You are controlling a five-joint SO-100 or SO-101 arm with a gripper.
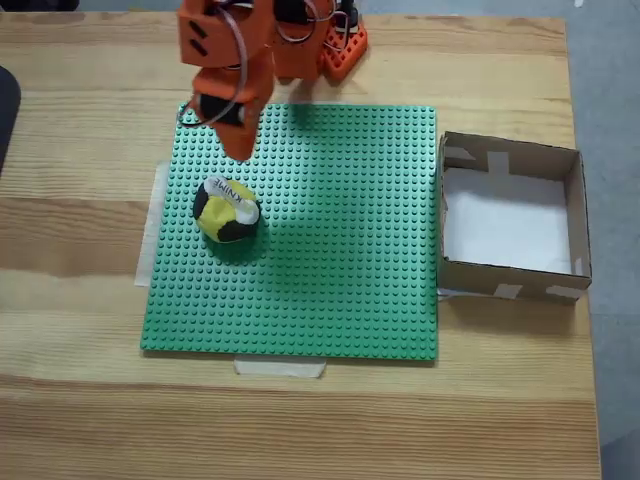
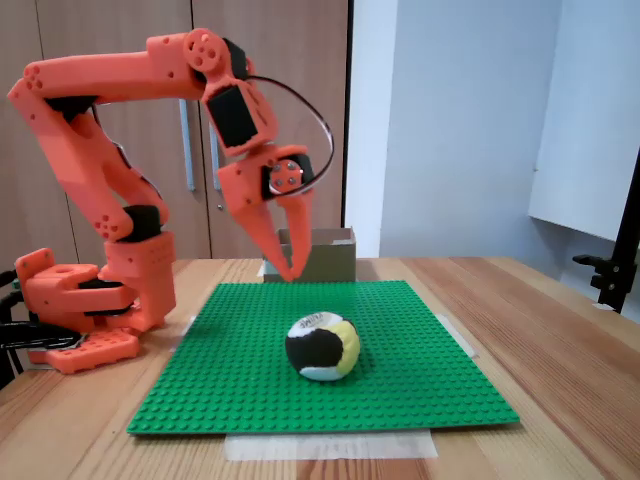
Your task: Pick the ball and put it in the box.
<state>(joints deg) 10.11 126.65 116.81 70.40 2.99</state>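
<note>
The orange arm [image 2: 110, 190] stood at the back of the wooden worktop [image 1: 80, 400], bent over at its elbow so that the end effector [image 2: 288, 268] pointed down above the green studded baseplate [image 1: 340, 260]. In a fixed view from the side the two fingers came nearly together at their tips, with only a narrow wedge of a gap higher up, and they held nothing. They hung in the air, clear of the plate.

The ball [image 1: 227, 210] lay on the baseplate, yellow, black and white, with its white label turned up. In a fixed view from above it sat just below the end effector [image 1: 240, 152], apart from it, towards the left half of the plate. From the side the ball [image 2: 322, 348] rested near the plate's middle, in front of the fingertips and lower than them.

The box [image 1: 510, 215] sat on the worktop just beside the plate's right edge in the view from above, its white floor bare. From the side, the box [image 2: 325, 255] showed behind the fingers at the far end of the plate. Pale tape [image 1: 280, 367] held the plate's near edge down
</note>
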